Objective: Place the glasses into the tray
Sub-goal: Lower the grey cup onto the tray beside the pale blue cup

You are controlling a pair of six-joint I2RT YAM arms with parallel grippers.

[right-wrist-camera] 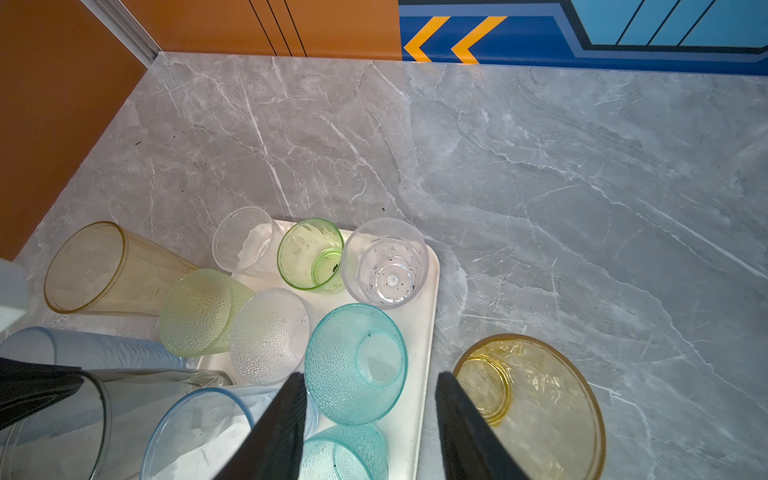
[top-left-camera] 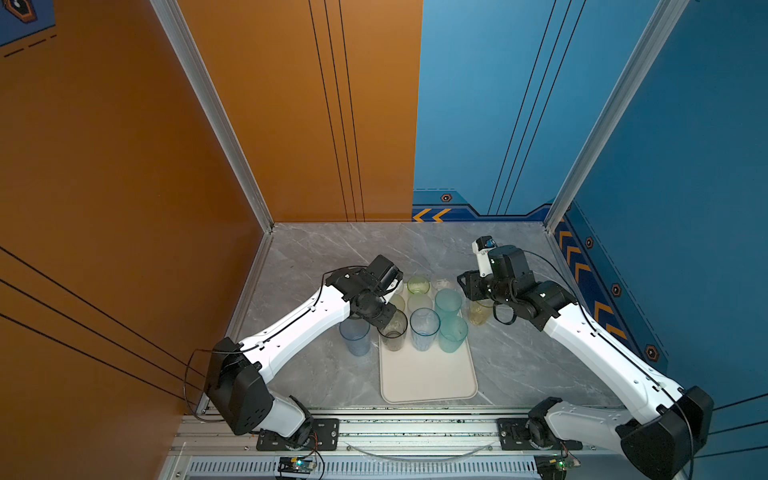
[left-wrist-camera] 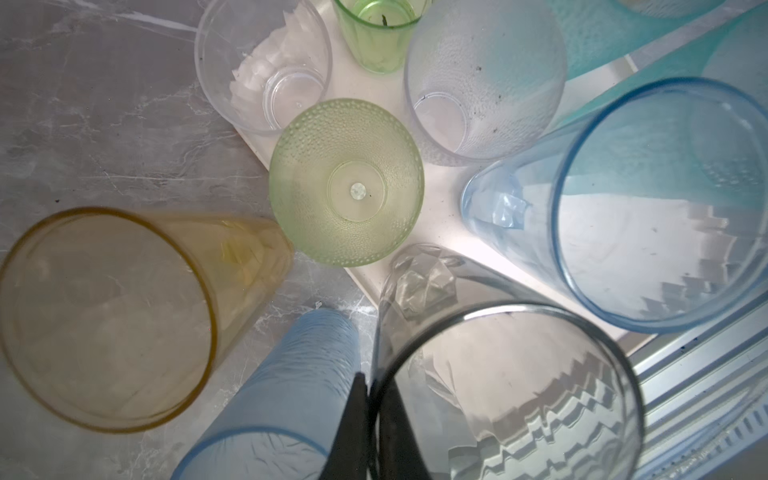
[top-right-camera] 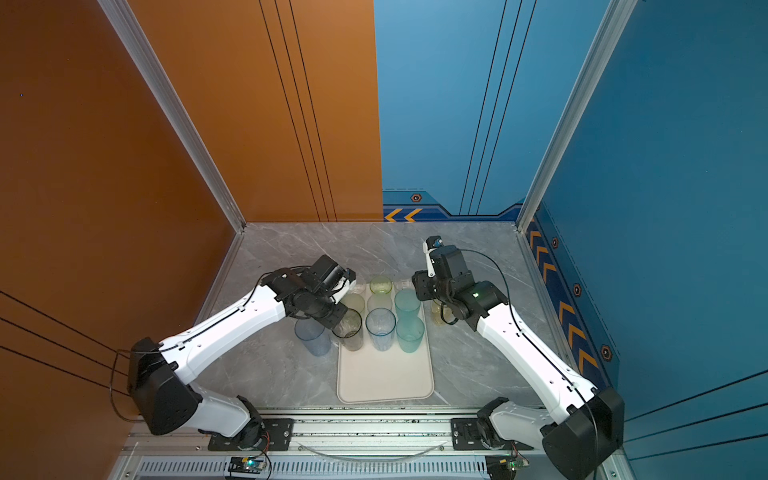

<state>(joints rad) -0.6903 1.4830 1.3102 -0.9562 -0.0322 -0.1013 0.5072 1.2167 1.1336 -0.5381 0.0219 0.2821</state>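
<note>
Left jaws pinch smoky grey glass (top-left-camera: 395, 336) rim — at tray (top-left-camera: 428, 378) edge.

Left arm (top-left-camera: 299, 324) and right arm (top-left-camera: 602, 353) reach inward from the near edge, wrists bent down. Left gripper (left-wrist-camera: 370, 380) pinches a grey glass (left-wrist-camera: 511, 395) by its rim, jaws nearly together. Right gripper (right-wrist-camera: 372, 380) hangs with jaws apart, empty

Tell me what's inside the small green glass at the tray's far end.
The green glass holds only a few dark specks; no liquid shows. Nothing covers its mouth.
</note>
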